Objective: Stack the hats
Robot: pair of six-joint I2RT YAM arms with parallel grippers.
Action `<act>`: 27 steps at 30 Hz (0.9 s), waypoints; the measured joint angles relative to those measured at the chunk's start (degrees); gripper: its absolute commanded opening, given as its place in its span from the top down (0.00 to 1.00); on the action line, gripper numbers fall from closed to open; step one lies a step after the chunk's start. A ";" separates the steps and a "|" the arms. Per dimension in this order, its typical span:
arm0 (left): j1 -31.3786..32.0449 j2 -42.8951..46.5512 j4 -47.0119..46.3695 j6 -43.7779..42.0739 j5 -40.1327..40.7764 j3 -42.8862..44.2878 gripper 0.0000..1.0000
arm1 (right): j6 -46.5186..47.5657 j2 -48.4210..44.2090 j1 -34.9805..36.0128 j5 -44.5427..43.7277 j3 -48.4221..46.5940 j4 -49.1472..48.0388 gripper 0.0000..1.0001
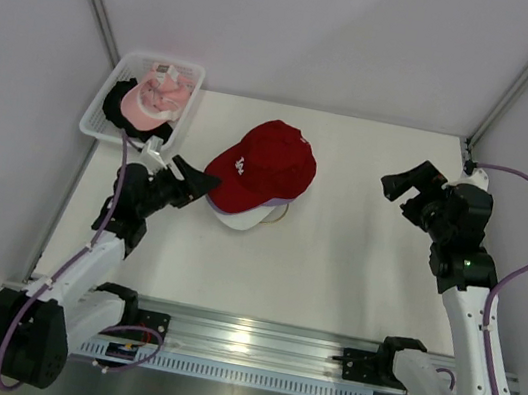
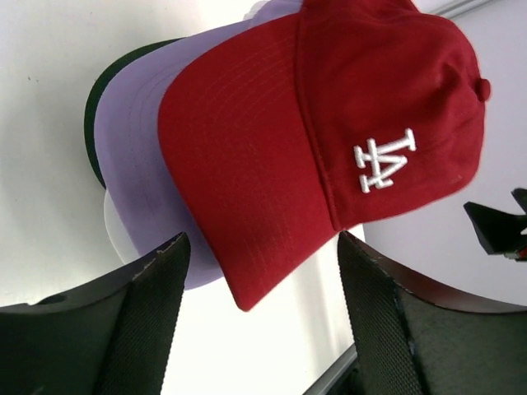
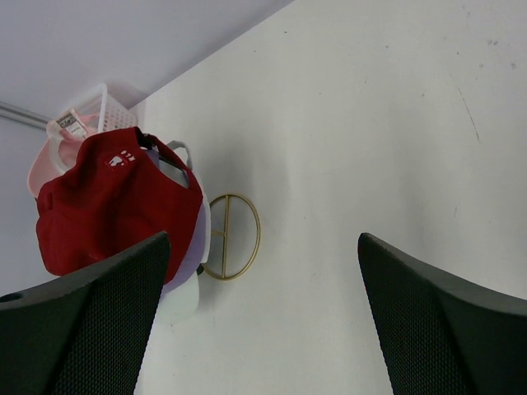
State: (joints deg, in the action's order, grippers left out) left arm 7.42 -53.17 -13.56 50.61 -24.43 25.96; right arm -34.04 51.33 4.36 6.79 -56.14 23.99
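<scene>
White counter (image 1: 364, 265) carries a red fabric baseball cap (image 1: 270, 163) atop a lavender fabric cap (image 2: 140, 132). Left pincer (image 1: 198, 179) sits released beside their brims; right pincer (image 1: 405, 189) hangs released, well apart.

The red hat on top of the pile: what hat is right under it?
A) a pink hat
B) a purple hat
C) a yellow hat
B: in the left wrist view, the brim of the purple hat sticks out directly beneath the red hat.
</scene>
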 measured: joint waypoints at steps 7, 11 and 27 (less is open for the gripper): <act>0.00 -5.05 -5.75 2.95 -0.20 -0.11 0.60 | 0.00 0.00 0.00 -0.02 0.00 0.00 0.00; 0.15 -8.68 -9.79 6.29 -0.04 -0.20 0.88 | -0.02 0.02 0.00 -0.02 0.02 0.00 0.00; 1.95 -11.74 -0.42 12.41 4.31 5.44 0.99 | -0.31 0.07 0.00 -0.04 0.98 -0.04 0.00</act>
State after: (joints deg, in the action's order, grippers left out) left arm 9.37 -64.90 -13.98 63.02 -20.12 31.40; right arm -34.35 51.40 4.36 6.74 -55.16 23.94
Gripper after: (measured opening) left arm 0.033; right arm 0.993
